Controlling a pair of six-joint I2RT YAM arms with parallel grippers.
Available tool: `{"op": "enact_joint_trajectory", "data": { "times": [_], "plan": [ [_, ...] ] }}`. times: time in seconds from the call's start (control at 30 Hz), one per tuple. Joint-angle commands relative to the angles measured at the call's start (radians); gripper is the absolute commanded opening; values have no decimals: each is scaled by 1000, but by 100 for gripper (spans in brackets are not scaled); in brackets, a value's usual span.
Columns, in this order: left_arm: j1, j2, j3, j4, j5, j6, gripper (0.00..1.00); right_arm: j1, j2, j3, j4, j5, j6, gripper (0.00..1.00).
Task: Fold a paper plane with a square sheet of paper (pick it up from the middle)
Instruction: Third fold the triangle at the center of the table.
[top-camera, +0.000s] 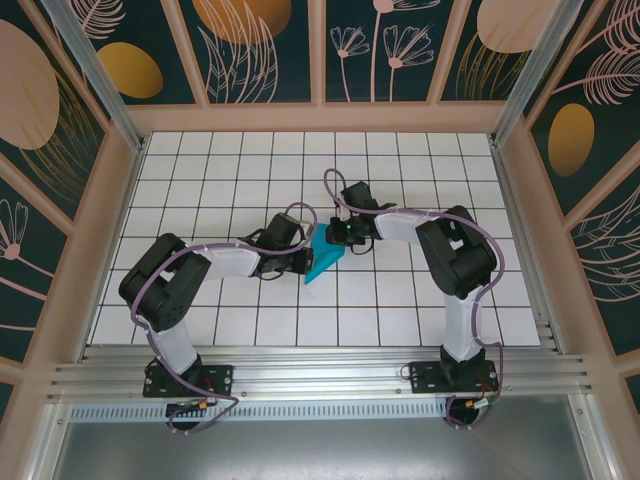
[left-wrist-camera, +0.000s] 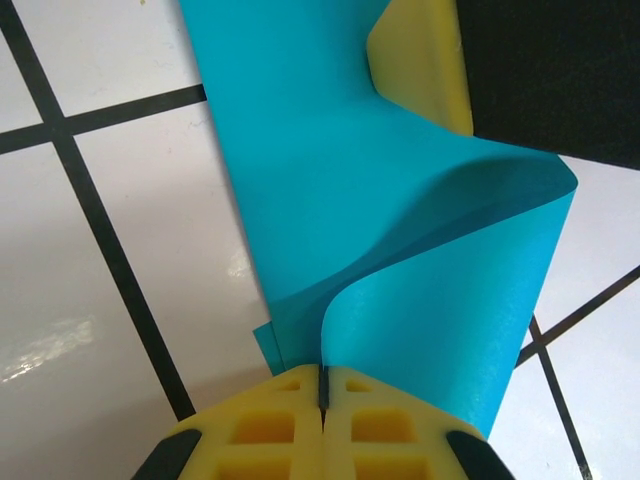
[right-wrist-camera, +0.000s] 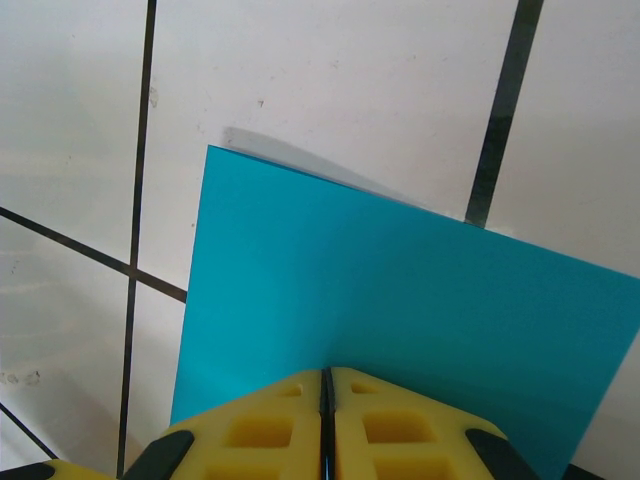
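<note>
**We have the sheet pinched from the left and pressed down from the right at the middle of the surface**

The square sheet of paper (top-camera: 322, 263) lies between our two tools, so neither arm is nearer: both touch it. The left tool (left-wrist-camera: 322, 388) is clenched on one edge from the left. The right tool (right-wrist-camera: 327, 385) presses down on the opposite part from the far right. From above, the teal shape runs slantwise, its broad end up by the right tool and its narrow end pointing toward the near edge of the surface (top-camera: 400, 300). At the left tool the paper bows away in a soft curl rather than a flat crease. At the right tool it spreads out flat, with its far corner lifted just off the tiles. We judge that the next fold turns on this slant axis and on flattening that curl.
</note>
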Motion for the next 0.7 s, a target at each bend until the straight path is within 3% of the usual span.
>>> {"op": "enact_joint_trajectory", "data": {
  "times": [0.0,0.23,0.43,0.67],
  "plan": [
    [8,11,-11,-36,0,-19,1,4,36,3,-89,34,4,11],
    [8,-4,-28,-24,1,-28,1,-3,-34,2,-37,-2,50,12],
    [8,-8,-34,-15,0,-34,1,-4,-210,-98,55,-19,120,12],
    [7,-10,-31,-10,3,-34,1,2,-303,-331,333,-214,309,10]
  ]
}}
